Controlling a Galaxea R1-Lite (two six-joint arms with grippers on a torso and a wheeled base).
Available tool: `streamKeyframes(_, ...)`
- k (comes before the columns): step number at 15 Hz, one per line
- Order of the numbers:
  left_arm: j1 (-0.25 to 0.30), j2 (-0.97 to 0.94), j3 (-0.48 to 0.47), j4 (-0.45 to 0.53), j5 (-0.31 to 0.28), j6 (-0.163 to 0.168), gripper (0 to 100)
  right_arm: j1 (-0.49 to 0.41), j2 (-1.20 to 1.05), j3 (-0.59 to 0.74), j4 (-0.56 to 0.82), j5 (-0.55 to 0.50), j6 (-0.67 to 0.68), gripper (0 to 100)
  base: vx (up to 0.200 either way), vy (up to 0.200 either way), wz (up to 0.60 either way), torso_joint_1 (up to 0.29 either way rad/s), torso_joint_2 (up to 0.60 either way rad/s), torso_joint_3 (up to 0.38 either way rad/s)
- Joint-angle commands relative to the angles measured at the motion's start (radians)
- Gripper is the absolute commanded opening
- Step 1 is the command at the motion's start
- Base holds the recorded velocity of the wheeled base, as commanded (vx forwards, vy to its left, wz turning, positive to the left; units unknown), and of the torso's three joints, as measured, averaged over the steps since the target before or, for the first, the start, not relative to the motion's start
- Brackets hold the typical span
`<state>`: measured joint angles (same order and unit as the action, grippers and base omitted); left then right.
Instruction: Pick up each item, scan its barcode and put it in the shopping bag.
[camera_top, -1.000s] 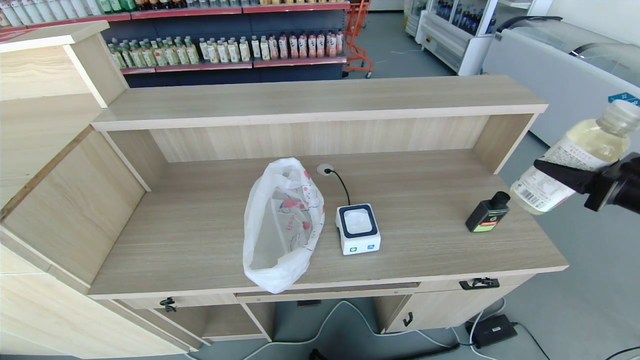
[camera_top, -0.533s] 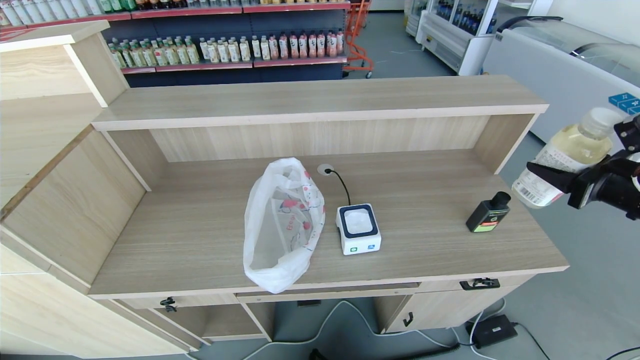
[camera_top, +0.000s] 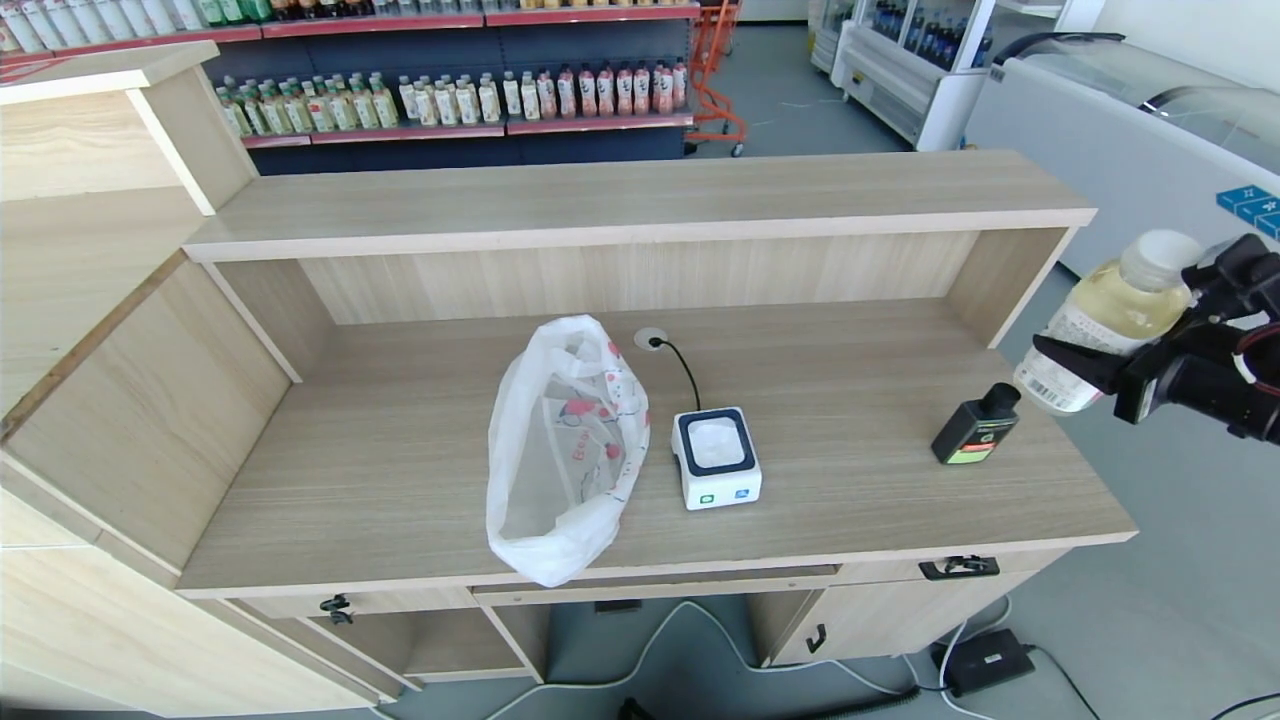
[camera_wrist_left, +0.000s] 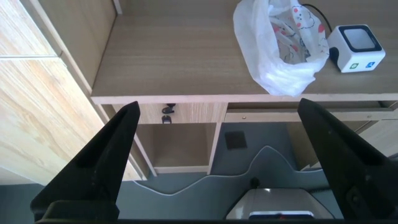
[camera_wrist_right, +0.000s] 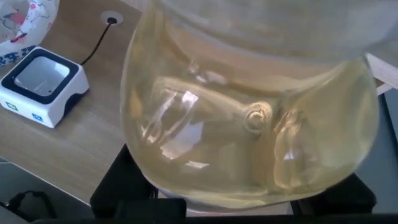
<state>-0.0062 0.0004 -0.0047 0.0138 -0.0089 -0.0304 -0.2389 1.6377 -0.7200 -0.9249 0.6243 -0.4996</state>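
Clamping a tilted bottle (camera_top: 1122, 303), the right tool (camera_top: 1095, 345) hangs beside the counter (camera_top: 850, 400).

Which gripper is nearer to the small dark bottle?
Right. The right gripper, holding a pale bottle, hangs just beside the dark bottle; the left gripper is in front of the counter's left end.

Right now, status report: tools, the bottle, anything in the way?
Right tool shut on pale drink bottle, off the right end of the counter. Left tool open, high before the counter. Small dark bottle stands between held bottle and scanner.
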Motion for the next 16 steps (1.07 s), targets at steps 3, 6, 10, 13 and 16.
streamKeyframes(3,0.000,0.000,0.000,-0.002,0.001,0.000,100,0.053,0.018,-0.001,-0.003,-0.029,-0.017,0,0.000,0.000,0.00,0.000,0.00,0.000)
streamKeyframes(6,0.000,0.000,0.000,-0.002,0.000,0.003,100,0.082,0.016,-0.001,-0.003,-0.044,-0.017,0,0.000,0.000,0.00,0.000,0.00,0.000)
streamKeyframes(10,0.000,0.000,0.000,-0.002,0.001,0.003,100,0.128,0.013,-0.001,-0.003,-0.063,-0.019,0,0.000,0.200,0.00,0.002,0.00,0.004)
streamKeyframes(13,0.000,0.000,0.000,-0.002,0.001,0.001,100,0.171,0.027,0.001,-0.026,-0.063,-0.086,0,0.000,0.200,0.00,0.004,0.00,0.001)
streamKeyframes(16,0.000,0.000,0.000,0.000,0.000,0.001,100,0.202,0.080,-0.006,-0.051,-0.058,-0.197,0,0.000,0.200,0.00,-0.002,0.01,0.002)
